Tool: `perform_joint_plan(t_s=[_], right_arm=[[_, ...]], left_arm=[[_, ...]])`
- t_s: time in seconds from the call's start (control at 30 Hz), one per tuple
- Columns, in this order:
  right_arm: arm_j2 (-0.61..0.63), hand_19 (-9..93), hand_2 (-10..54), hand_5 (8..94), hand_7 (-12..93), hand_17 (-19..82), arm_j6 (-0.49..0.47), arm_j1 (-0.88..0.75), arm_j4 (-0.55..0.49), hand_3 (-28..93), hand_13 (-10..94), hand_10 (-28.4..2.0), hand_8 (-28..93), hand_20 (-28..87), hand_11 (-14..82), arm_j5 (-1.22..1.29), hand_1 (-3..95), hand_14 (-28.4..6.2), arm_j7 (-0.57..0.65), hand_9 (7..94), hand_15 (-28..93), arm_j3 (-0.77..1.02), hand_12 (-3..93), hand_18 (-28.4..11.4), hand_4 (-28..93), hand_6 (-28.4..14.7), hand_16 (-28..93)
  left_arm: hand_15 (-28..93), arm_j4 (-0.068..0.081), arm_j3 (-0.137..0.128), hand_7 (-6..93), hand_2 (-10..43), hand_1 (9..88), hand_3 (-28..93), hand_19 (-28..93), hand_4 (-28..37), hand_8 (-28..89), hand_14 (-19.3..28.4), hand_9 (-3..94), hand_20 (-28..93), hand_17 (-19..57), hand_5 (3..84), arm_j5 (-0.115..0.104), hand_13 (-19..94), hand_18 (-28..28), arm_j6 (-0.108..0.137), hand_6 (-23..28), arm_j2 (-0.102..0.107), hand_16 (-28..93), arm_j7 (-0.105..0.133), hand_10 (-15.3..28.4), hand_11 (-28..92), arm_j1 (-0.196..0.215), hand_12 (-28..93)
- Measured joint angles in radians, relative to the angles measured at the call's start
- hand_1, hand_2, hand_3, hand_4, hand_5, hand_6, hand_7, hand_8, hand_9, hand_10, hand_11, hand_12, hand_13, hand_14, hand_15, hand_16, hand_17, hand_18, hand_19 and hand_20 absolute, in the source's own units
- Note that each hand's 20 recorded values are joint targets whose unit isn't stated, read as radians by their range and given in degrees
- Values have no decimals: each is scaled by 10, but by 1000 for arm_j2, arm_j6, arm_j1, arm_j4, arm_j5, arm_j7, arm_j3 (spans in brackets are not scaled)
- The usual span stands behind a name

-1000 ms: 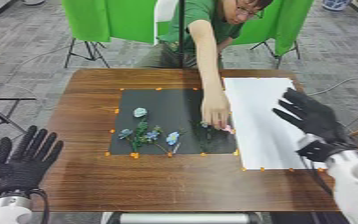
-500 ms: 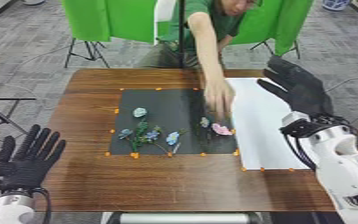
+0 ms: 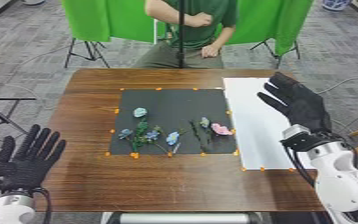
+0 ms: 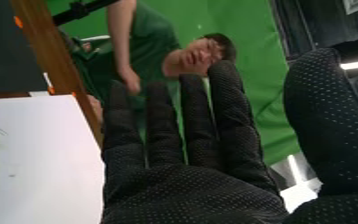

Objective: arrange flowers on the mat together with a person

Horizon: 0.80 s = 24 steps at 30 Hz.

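- The dark mat (image 3: 168, 102) lies flat on the brown wooden table (image 3: 113, 185), with orange markers (image 3: 135, 155) along its edges.
- On its left half are five things – a pale blue flower (image 3: 140, 112) farthest from the robot, a small blue flower (image 3: 125, 133) on the left, leafy green stems (image 3: 141, 136) beside it, another blue flower next to the stems, and a blue-and-white flower (image 3: 173, 138) toward the mat's middle.
- On its right half, a pink flower (image 3: 221, 129) lies by the right edge, just beside a small pale flower (image 3: 205, 121); dark green stems (image 3: 202, 137) run near them.
- A white sheet (image 3: 252, 125) lies to the right of the mat.
- The right hand (image 3: 302, 105) is raised near the sheet's right side, fingers straight, thumb apart from them – nothing in its grasp.
- The left hand (image 3: 23, 162) is at the table's left side, fingers straight and spread, holding nothing.
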Motion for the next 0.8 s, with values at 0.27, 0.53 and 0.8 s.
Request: perform_joint_plan(t_s=[0.27,0.53,0.8], right_arm=[[7,23,-14,498,149,268,20,-17,-3,719,328,-87,-122,235,51,10,343,-92,-14,438,120,8,84,-127,-228,-4,61],[7,23,-14,501,149,268,25,-19,-4,720,331,-87,-123,240,51,9,345,-92,-13,439,122,8,84,-123,-229,-4,61],[2,24,-13,505,149,266,28,-22,-7,720,333,-86,-122,246,52,8,345,-90,-11,442,122,13,84,-117,-229,-5,61]], left_arm=[[340,3,6,86,107,255,704,329,-283,-85,162,426,139,-32,462,5,321,143,-9,69,-3,-71,4,136,152,-9,82],[340,3,6,86,108,256,702,328,-283,-85,162,426,139,-32,463,8,321,143,-12,70,-5,-71,8,136,153,-10,83],[341,3,6,84,107,256,703,327,-283,-85,162,427,139,-31,462,9,322,142,-13,70,-6,-70,10,136,152,-14,83]])
